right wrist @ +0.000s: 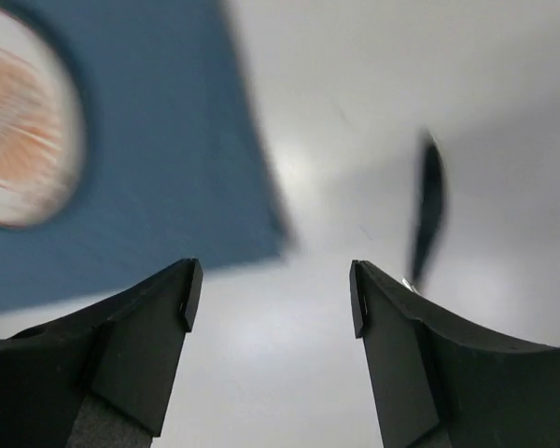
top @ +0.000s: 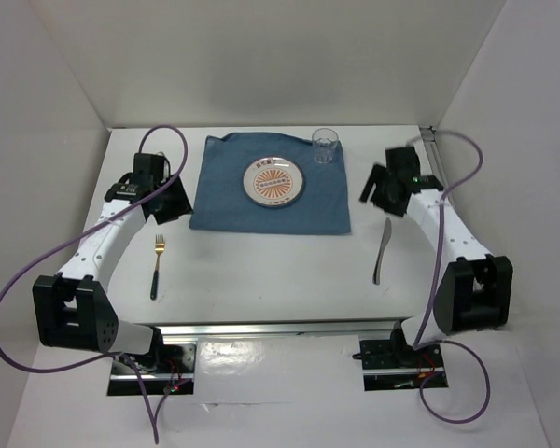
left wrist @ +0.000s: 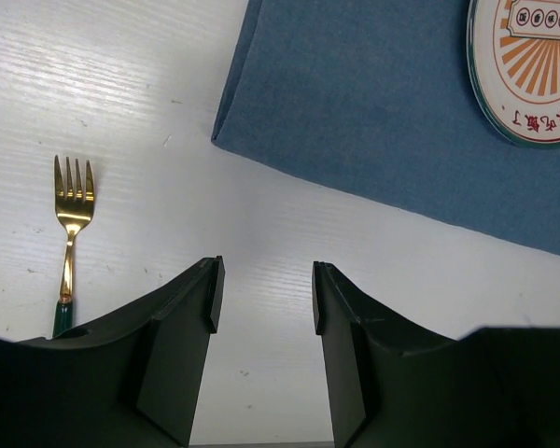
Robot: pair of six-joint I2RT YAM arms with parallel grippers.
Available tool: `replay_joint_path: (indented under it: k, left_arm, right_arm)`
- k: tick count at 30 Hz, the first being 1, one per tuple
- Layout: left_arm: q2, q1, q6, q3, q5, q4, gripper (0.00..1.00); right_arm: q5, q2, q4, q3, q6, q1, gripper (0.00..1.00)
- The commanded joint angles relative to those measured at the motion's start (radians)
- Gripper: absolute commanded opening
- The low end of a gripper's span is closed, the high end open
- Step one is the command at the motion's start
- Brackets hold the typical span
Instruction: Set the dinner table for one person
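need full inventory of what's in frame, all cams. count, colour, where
dinner table: 1, white, under everything
cloth: 1, blue, far centre of the table
plate: 1, white with an orange sunburst pattern, middle of the cloth
glass: 1, clear, upright at the cloth's far right corner
fork: 1, gold with a dark green handle, on bare table left of the cloth
knife: 1, grey, on bare table right of the cloth
cables: 2, purple, one looping off each arm
arms: 2, white and black, bases at the near edge
left gripper: 1, black, open, empty
right gripper: 1, black, open, empty
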Motion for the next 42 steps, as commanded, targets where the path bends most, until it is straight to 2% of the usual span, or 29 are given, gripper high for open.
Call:
replay_joint_path:
  k: [1,2,6,11,14,17,22,28,35,36,39,40,42]
  left_arm:
    - [0.001,-0.004,-0.002,0.037,0.020,0.015,0.59]
    - [0.001,-0.004,-0.002,0.037,0.034,0.015,0.59]
    - [-0.010,-0.004,-0.002,0.037,0.058,0.015,0.59]
    - [-0.019,-0.004,-0.011,0.026,0.080,0.024,0.59]
    - [-0.028,-0.004,-0.011,0.026,0.080,0.024,0.59]
    - [-0.029,-0.004,-0.011,0.015,0.080,0.024,0.59]
    - [-0.019,-0.004,-0.011,0.015,0.080,0.024,0.59]
    - [-0.019,-0.004,-0.011,0.025,0.080,0.024,0.59]
    - [-0.010,-0.004,-0.011,0.034,0.071,0.024,0.59]
    - [-0.010,-0.004,-0.011,0.034,0.071,0.024,0.59]
    - [-0.010,-0.004,-0.011,0.034,0.071,0.024,0.59]
    - [-0.010,-0.004,-0.011,0.034,0.071,0.024,0.59]
    - [-0.010,-0.004,-0.011,0.034,0.071,0.024,0.59]
  right_arm:
    - [-0.084,-0.129,-0.034,-0.234,0.086,-0.091,0.76]
    - [-0.101,-0.154,-0.021,-0.320,0.086,-0.134,0.76]
    - [-0.128,-0.182,-0.032,-0.385,0.054,-0.217,0.71]
    - [-0.125,-0.092,-0.032,-0.405,0.036,-0.226,0.63]
    - [-0.150,-0.059,0.017,-0.425,0.026,-0.226,0.63]
    - [-0.150,-0.047,0.040,-0.439,0.026,-0.226,0.51]
    - [-0.138,-0.012,0.063,-0.450,0.005,-0.191,0.49]
    - [-0.124,0.085,0.051,-0.430,0.005,-0.154,0.50]
    - [-0.136,0.116,0.071,-0.430,0.014,-0.131,0.50]
    - [-0.136,0.128,0.071,-0.430,0.014,-0.119,0.40]
    - [-0.109,0.154,0.071,-0.419,0.023,-0.096,0.29]
    - [-0.086,0.154,0.071,-0.419,0.023,-0.096,0.20]
    - [-0.075,0.163,0.060,-0.399,0.043,-0.071,0.13]
